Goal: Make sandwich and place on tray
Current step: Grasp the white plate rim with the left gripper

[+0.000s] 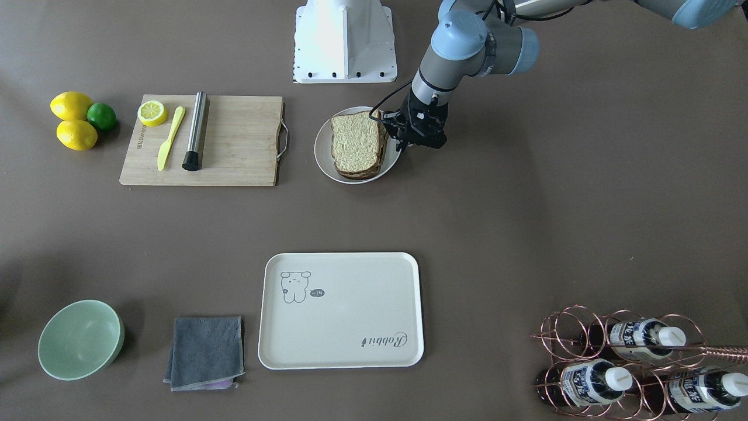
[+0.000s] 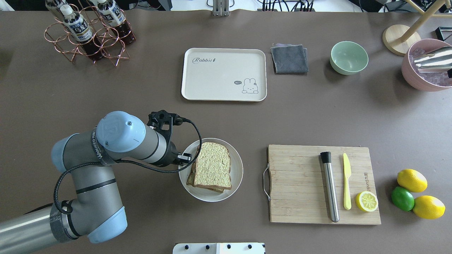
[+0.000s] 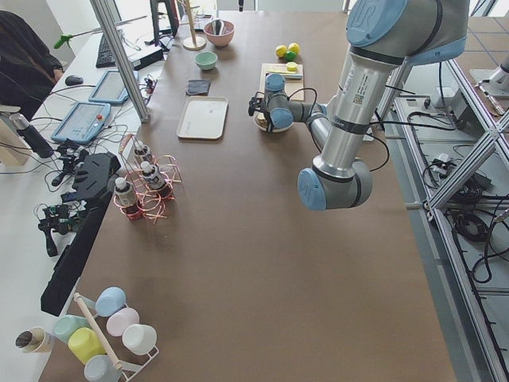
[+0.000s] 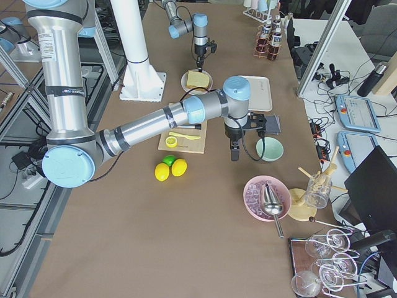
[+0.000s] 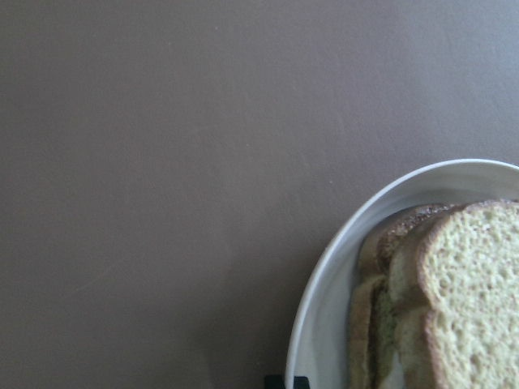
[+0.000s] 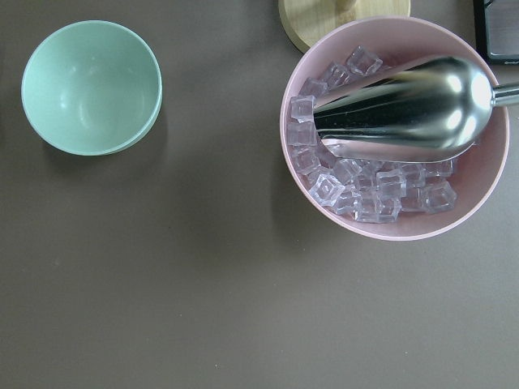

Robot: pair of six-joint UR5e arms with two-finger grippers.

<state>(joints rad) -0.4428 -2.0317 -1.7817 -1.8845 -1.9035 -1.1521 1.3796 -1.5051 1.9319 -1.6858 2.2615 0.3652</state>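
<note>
While the sandwich is sitting on a round white plate, the left gripper is pointing down at the plate's rim on the robot's left side, just beside the bread. The top slice is lying face up, tan and speckled. A second dark-crusted slice is showing under its edges, and anything between them is hidden. The fingers are nearly closed, most likely on the plate's rim.

The cream tray, with its small animal drawing and "Rabbit" script, is lying well apart from the plate, farther out across the brown table. A folded grey cloth is lying just beside the tray, with a pale green bowl beyond it.

A wooden cutting board is lying near the plate on the robot's right. It is carrying a metal cylinder with a black end, a yellow knife and a lemon half. Two lemons and a lime are resting past the board.

The right gripper is hanging over the table near the green bowl and is seen only from the side, so I cannot tell its opening. Its wrist camera is looking down on that bowl and on a pink bowl of ice cubes holding a metal scoop.
</note>
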